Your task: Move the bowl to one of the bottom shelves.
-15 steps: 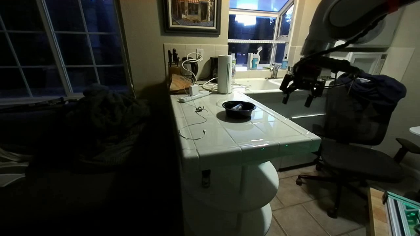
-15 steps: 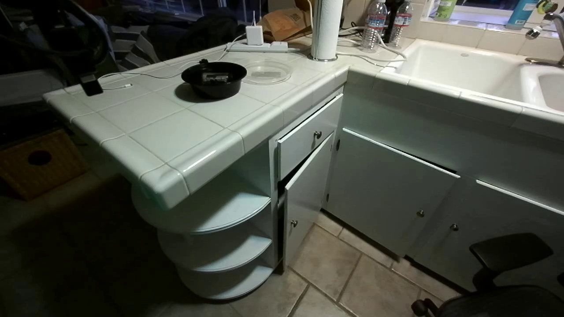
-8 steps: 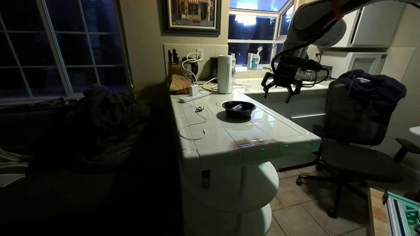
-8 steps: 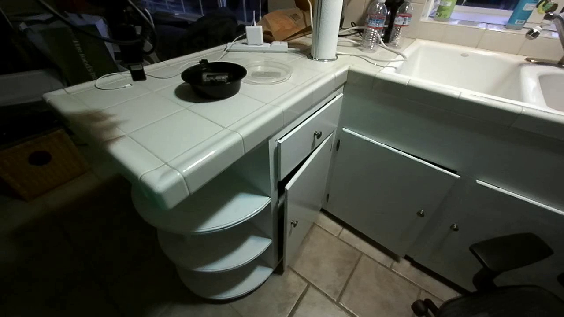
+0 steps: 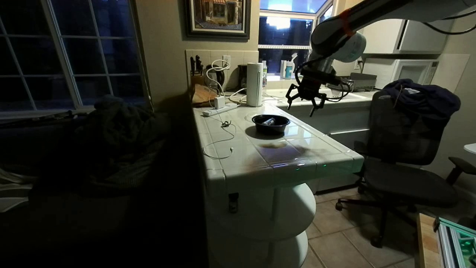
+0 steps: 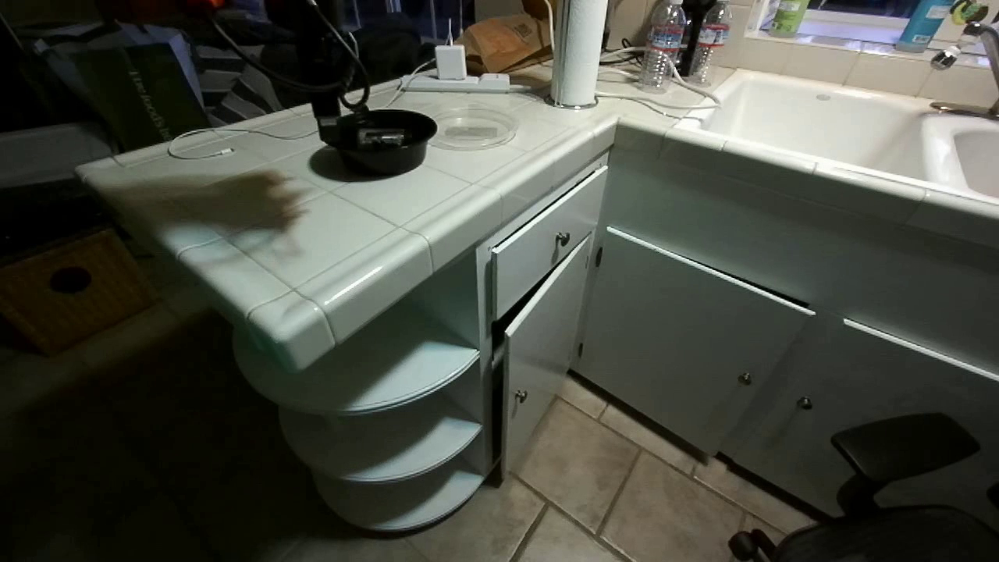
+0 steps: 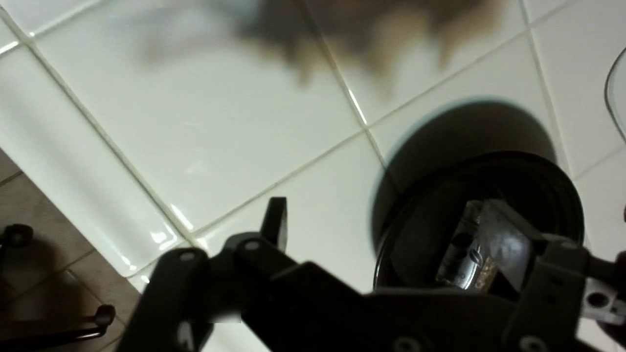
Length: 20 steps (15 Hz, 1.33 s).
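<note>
The black bowl [image 5: 270, 129] sits upright on the white tiled countertop [image 5: 245, 149], with a small shiny item inside. It also shows in an exterior view [image 6: 386, 162] and in the wrist view [image 7: 420, 239], partly hidden by the gripper there. My gripper [image 5: 300, 111] is open and empty, above and to the right of the bowl in an exterior view. In the wrist view, one finger [image 7: 274, 222] is over bare tile and the other finger [image 7: 506, 239] overlaps the bowl. The white round-fronted bottom shelves [image 6: 406, 445] are under the counter end.
A paper-towel roll [image 5: 254, 83], a power strip [image 6: 460, 83] and a clear round lid [image 6: 476, 129] are behind the bowl. A thin white cable [image 5: 219, 141] lies beside it. A cabinet door [image 6: 542, 351] stands ajar beside the shelves. A blurred brownish smear [image 6: 257, 203] shows over the countertop.
My gripper has moved leftward in an exterior view, closer to the bowl, and stays open. The blurred smear has appeared and spread over the countertop. The bowl has not moved.
</note>
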Tool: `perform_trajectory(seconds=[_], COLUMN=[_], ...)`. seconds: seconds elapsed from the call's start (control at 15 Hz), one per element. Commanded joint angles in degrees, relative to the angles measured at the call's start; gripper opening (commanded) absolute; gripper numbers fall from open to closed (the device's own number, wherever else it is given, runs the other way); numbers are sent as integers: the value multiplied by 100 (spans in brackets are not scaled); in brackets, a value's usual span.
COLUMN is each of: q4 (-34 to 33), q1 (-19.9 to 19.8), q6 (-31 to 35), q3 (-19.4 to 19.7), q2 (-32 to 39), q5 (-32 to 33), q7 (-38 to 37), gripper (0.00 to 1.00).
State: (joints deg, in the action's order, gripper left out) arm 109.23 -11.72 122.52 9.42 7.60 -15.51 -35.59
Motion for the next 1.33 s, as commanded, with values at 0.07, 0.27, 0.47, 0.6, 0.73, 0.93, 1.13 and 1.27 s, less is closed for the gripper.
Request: perform_trajectory(seconds=[0.07,0.27,0.47,0.6,0.73,0.93,1.13,1.27], q4=[-856,-1180,-1406,-1474,-1534,-1560,-1536,-1464], q1=[53,84,102,119,120,115,113,108], q6=[127,281,462,552,587,606,634,654], q3=[93,107,101,105,100,93,89,86], q2=[903,1276,1617,1766,1878,1954,1934,1870], q5=[-240,-216,-260,-245,-241,-241,-238,-240], q7=[-354,-530,-787,-962,-1067,-1171,-1233,-1244], gripper=[100,100,100,90,65,42,19,4])
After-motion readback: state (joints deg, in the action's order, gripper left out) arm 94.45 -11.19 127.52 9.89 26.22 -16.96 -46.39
